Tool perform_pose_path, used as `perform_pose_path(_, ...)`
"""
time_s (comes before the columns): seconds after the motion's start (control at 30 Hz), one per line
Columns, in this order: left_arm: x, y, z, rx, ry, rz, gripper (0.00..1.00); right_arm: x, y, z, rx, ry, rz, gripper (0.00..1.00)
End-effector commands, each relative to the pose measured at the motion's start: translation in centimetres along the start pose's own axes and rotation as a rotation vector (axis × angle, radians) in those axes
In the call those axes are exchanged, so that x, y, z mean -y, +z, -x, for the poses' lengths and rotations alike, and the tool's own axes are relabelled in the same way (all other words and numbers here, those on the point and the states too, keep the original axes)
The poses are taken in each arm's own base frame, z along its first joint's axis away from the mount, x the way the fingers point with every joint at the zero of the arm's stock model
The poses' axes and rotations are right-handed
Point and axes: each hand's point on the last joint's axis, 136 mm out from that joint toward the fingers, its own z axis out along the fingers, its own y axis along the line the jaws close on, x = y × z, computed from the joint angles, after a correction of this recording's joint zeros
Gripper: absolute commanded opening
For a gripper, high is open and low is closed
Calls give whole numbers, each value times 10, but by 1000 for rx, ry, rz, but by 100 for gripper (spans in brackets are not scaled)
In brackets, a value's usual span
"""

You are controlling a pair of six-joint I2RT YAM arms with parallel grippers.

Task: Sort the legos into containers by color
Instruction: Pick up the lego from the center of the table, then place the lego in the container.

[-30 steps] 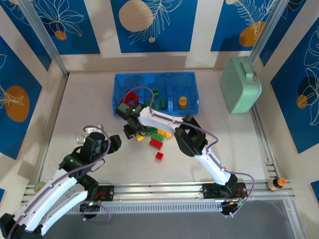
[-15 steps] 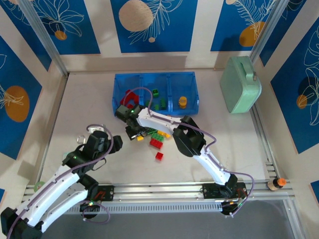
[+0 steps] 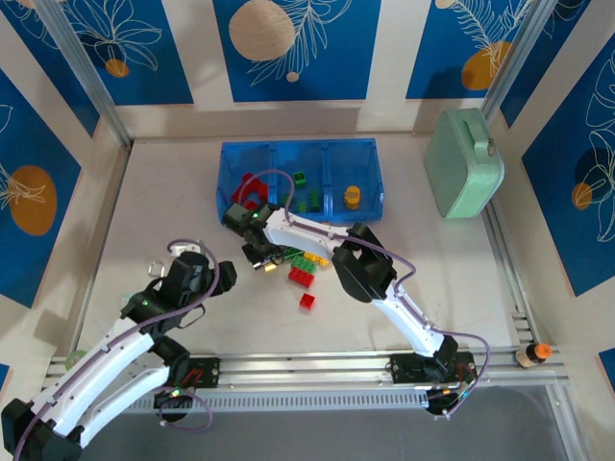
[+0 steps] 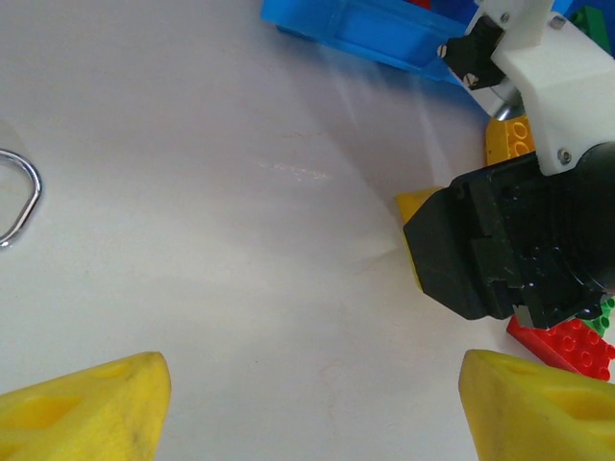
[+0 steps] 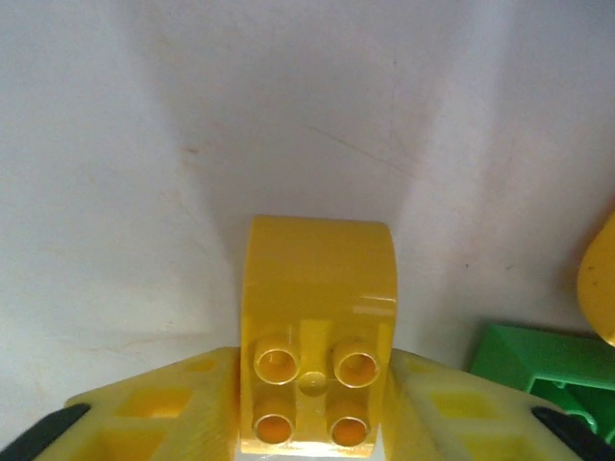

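While the left gripper [image 4: 312,384] is hanging open at lower left, the right gripper [image 3: 259,259] is pinching a yellow brick [image 5: 317,288] mid-frame; the tray's [image 3: 298,145] blue right compartment is lying upper middle.

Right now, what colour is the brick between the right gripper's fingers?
Yellow brick, clearest in the right wrist view.

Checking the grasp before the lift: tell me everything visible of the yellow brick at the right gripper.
The yellow brick is glossy plastic, with four studs in a square facing the wrist camera and a rounded far end. It sits squarely between the right gripper's yellow fingers, which press both its sides. The white table shows beyond it; a green brick lies apart.
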Motion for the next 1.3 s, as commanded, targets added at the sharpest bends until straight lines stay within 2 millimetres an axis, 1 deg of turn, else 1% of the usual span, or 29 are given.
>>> perform_pose_path(0.0, 7, -4, 8, 25, 0, -39, 79, 0, -18, 1, 17, 20, 33, 36)
perform_pose_path(0.1, 18, -5, 9, 34, 13, -101, 79, 7, -46, 11, 82, 46, 61, 36)
perform_pose_path(0.2, 24, -6, 10, 41, 14, -137, 79, 27, -82, 22, 165, 88, 70, 35)
perform_pose_path(0.27, 26, -4, 8, 23, 25, -139, 79, 49, -107, 28, 227, 124, 55, 35)
perform_pose_path(0.37, 27, 0, 2, -10, 39, -140, 78, 91, -140, 30, 310, 195, 14, 35)
perform_pose_path(0.4, 28, 2, 1, -16, 39, -141, 78, 108, -149, 29, 330, 223, 0, 35)
perform_pose_path(0.47, 30, 4, -1, -24, 35, -152, 78, 140, -157, 25, 352, 287, -21, 35)
perform_pose_path(0.53, 33, 6, -2, -27, 31, -166, 78, 172, -158, 19, 357, 348, -34, 35)
perform_pose_path(0.57, 35, 7, -2, -29, 29, -171, 78, 185, -157, 18, 363, 370, -39, 35)
perform_pose_path(0.63, 38, 9, -3, -40, 33, -180, 78, 212, -150, 14, 356, 428, -46, 36)
perform_pose_path(0.73, 44, 12, -4, -59, 41, -196, 78, 239, -135, 13, 329, 477, -57, 36)
perform_pose_path(0.83, 51, 16, -8, -88, 49, -213, 78, 258, -125, 21, 312, 498, -69, 36)
perform_pose_path(0.93, 57, 18, -12, -118, 59, -225, 78, 272, -115, 32, 298, 511, -78, 36)
perform_pose_path(1.07, 60, 19, -16, -137, 70, -230, 78, 282, -101, 44, 275, 516, -86, 37)
perform_pose_path(1.1, 62, 19, -17, -140, 73, -232, 78, 285, -99, 47, 270, 519, -91, 39)
perform_pose_path(1.17, 63, 20, -17, -142, 78, -233, 78, 289, -97, 51, 259, 518, -107, 48)
perform_pose_path(1.2, 64, 19, -17, -145, 80, -235, 78, 292, -99, 54, 262, 520, -117, 59)
perform_pose_path(1.23, 66, 19, -17, -146, 86, -236, 78, 294, -102, 56, 267, 522, -125, 76)
perform_pose_path(1.27, 67, 20, -17, -147, 91, -238, 78, 294, -105, 58, 272, 526, -123, 81)
